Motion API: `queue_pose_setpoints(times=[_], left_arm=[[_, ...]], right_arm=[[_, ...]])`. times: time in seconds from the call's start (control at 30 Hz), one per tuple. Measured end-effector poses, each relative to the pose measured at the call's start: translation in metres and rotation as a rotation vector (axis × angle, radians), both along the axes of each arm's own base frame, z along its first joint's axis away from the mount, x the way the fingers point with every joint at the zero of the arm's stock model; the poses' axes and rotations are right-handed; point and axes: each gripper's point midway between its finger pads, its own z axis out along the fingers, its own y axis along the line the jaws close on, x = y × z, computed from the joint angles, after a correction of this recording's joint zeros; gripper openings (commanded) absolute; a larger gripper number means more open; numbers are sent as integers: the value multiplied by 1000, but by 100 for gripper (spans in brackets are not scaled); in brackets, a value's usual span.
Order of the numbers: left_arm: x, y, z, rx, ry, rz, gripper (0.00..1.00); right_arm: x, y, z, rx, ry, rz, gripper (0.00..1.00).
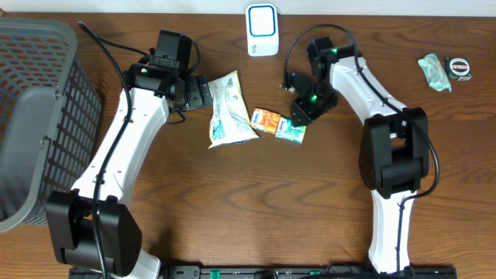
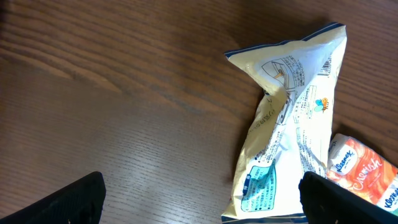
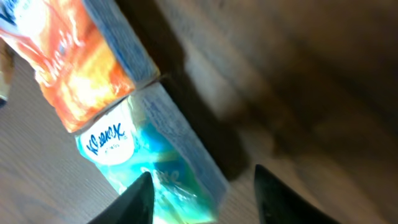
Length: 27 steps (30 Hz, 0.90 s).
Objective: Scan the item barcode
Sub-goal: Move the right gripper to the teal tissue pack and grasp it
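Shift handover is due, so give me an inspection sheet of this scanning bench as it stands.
Surface: wood-grain table, no spills seen.
Job's things: white upright device, likely the scanner, at the far edge; cream snack bag, orange tissue pack and teal tissue pack lying mid-table, the two packs touching.
Clutter: green wrapped item and small dark item, far right.
Grippers: left gripper open beside the bag; right gripper open over the teal pack, holding nothing.
Cables: black cables looped along both arms.
Surroundings: grey basket at the left.
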Motion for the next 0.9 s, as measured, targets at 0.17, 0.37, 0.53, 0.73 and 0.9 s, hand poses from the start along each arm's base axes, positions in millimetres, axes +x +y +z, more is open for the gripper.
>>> queue_pose_setpoints(times=[0.17, 0.37, 0.53, 0.73, 0.9], left_arm=[[0, 0, 0, 0, 0, 0, 98], [0, 0, 0, 0, 0, 0, 98], [0, 0, 0, 0, 0, 0, 98], [0, 0, 0, 0, 0, 0, 98], [0, 0, 0, 0, 0, 0, 98]], right_arm=[[6, 1, 16, -1, -50, 15, 68], [2, 12, 19, 60, -55, 93, 72], [-2, 18, 12, 100, -61, 143, 73], [-9, 17, -8, 111, -62, 170, 64], [-20, 20, -20, 143, -48, 171, 26]])
